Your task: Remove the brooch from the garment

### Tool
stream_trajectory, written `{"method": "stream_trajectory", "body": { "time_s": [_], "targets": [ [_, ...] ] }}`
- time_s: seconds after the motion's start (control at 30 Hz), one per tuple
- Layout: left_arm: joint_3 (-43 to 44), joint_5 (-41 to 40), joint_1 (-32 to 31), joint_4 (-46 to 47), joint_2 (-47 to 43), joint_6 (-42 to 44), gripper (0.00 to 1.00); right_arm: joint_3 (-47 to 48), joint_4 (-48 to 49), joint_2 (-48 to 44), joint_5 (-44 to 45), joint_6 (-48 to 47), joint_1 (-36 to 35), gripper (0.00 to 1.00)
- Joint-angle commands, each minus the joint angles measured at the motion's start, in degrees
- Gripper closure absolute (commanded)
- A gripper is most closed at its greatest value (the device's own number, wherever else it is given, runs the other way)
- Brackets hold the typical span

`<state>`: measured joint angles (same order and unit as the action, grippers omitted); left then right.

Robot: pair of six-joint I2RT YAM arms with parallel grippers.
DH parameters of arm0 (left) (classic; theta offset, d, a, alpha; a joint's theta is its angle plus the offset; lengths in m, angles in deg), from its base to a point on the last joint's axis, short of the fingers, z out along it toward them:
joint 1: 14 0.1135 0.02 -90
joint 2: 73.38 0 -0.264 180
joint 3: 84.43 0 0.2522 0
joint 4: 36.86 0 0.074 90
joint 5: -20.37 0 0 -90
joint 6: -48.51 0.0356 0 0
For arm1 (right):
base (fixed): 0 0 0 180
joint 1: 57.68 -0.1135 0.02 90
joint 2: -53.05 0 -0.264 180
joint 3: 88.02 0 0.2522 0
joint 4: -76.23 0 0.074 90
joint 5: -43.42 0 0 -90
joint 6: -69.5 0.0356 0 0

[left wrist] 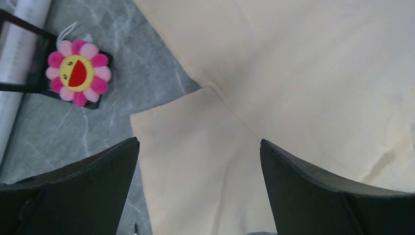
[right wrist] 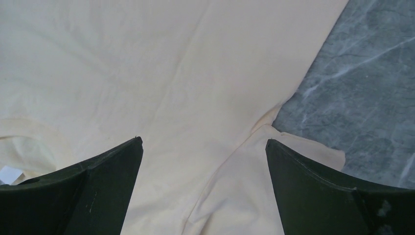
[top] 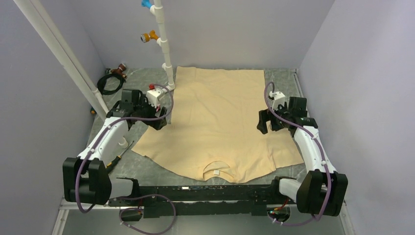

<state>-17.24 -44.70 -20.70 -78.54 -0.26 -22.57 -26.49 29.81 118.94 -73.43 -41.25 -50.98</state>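
The beige garment (top: pixel 220 122) lies flat on the grey table, its neckline and white label toward the arm bases. The brooch (left wrist: pixel 78 73), a pink-petalled flower with a yellow-red centre, lies on a black base on the grey table left of the sleeve, apart from the cloth. It is mostly hidden in the top view. My left gripper (left wrist: pixel 199 142) hangs open over the left sleeve (left wrist: pixel 195 161), nothing between its fingers. My right gripper (right wrist: pixel 204 141) hangs open over the right sleeve seam of the garment (right wrist: pixel 147 73), also holding nothing. In the top view the left gripper (top: pixel 157 122) and right gripper (top: pixel 266 125) flank the shirt.
A white pole with coloured pegs (top: pixel 164 44) stands at the shirt's far left corner. A slanted white pipe (top: pixel 63 54) runs along the left, and a black cable coil (top: pixel 111 81) lies behind it. A black bracket (left wrist: pixel 29 58) and white tube (left wrist: pixel 19 39) sit beside the brooch.
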Motion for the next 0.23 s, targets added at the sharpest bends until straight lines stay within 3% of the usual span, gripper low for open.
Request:
{"method": "stream_trajectory", "body": {
  "time_s": [0.0,0.2],
  "targets": [
    [1.5,-1.4,1.7,3.9,1.2,-3.0,0.00,0.3,4.9,0.0,3.2,3.3,0.2,0.00],
    [0.3,-0.8,1.8,5.3,0.3,-2.8,0.00,0.2,5.1,0.7,3.4,3.3,0.2,0.00]
  ]
}}
